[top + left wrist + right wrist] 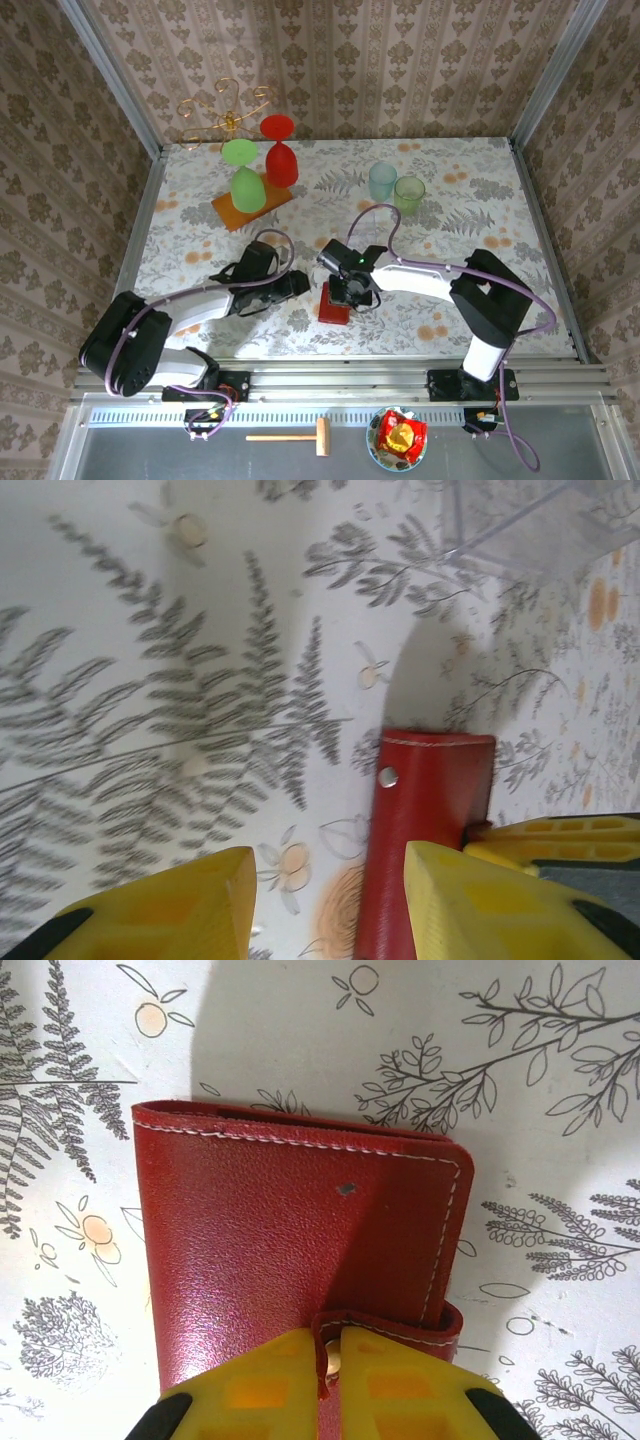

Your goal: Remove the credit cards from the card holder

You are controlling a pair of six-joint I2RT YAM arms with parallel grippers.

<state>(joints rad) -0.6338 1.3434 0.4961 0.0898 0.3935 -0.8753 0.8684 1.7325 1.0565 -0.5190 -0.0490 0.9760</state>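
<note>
Right wrist view: right gripper (332,1348) is pinched tight on the side tab (400,1322) at bottom centre, likely to pop the snap and unfold the closed red card holder (290,1220), which lies flat mid-frame on the table (300,1020). Left wrist view: left gripper (328,870) hangs with jaws apart, clamping nothing. One finger sits over the holder's edge at lower right, probably to brace it.

One red leather folding card holder (331,307). Two inverted plastic goblets at 11 o'clock: green goblet (247,186), red goblet (281,160). Two translucent plastic tumblers at 1 o'clock: blue tumbler (382,182), green tumbler (408,193).
</note>
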